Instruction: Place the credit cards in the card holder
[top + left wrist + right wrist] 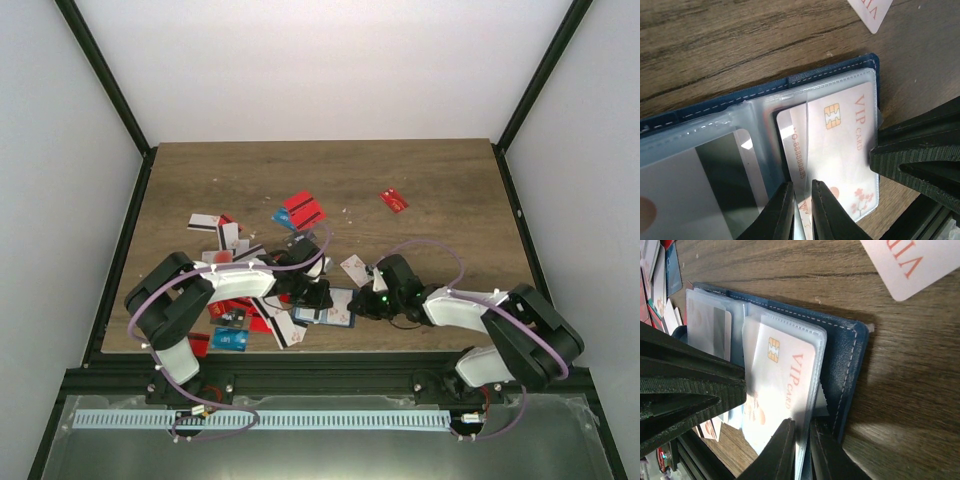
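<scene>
Jaws of the left gripper [802, 186] stand almost together, nipping the near edge of a thin white plastic card with a red printed number [796, 160]; its far end lies in among the clear sleeves [765, 112] of the dark navy-blue folding card holder [832, 75]. That card is a white chip card marked VIP [845, 135], already partly under the film. The right gripper [801, 425] is likewise nearly closed, on a sleeve's edge at the holder's outer side, as far as I can tell. The holder lies open on the wood-grain table [740, 40], just ahead of the arms, with loose red, white and blue credit cards [303, 210] scattered to the left and beyond. Such a card should be light, stiff and slick — best taken by a short edge, leading end free. The sleeves look soft and clingy — they need pinning or they will buckle.
</scene>
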Robot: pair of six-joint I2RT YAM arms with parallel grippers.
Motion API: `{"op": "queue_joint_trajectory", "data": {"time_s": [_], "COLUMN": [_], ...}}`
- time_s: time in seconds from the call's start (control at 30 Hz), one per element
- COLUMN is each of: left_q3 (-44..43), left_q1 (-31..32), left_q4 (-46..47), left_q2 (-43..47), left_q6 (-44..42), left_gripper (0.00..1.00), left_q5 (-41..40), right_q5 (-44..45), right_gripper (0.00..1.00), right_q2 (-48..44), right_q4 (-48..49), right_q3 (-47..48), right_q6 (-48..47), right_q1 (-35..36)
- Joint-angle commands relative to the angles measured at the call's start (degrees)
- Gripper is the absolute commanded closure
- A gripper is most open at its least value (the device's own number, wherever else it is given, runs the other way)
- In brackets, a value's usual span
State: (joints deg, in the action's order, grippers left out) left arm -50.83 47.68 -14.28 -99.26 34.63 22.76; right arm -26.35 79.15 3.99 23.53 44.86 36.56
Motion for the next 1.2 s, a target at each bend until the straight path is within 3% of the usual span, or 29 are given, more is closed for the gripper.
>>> {"op": "queue_joint_trajectory", "data": {"time_s": [0.0, 0.4, 0.6, 1.17], "left_q3": [0.5, -0.3, 0.3, 3.1], "left_q1": [0.3, 0.4, 0.4, 1.5], "left_q4": [2.2, -2.9, -6.8, 0.1], "left_q2": [1.9, 8.7, 11.6, 6.0], "left_q6": [0.8, 0.4, -1.5, -1.7], "left_gripper": [0.87, 0.73, 0.74, 0.76], "left_q5": [1.4, -3.0, -8.0, -4.4], "right_q5": [2.2, -1.2, -3.9, -3.1], "right_gripper": [0.89, 0.71, 0.67, 0.63], "right_q2": [-2.7, -9.4, -7.6, -1.3], "right_q4": [-3.8, -8.5, -5.6, -3.4], "right_q3": [2.3, 2.9, 2.5, 2.8], "right_q6": [-3.3, -7.4, -5.9, -4.2], "right_q1": [0.2, 0.2, 0.2, 0.2]}}
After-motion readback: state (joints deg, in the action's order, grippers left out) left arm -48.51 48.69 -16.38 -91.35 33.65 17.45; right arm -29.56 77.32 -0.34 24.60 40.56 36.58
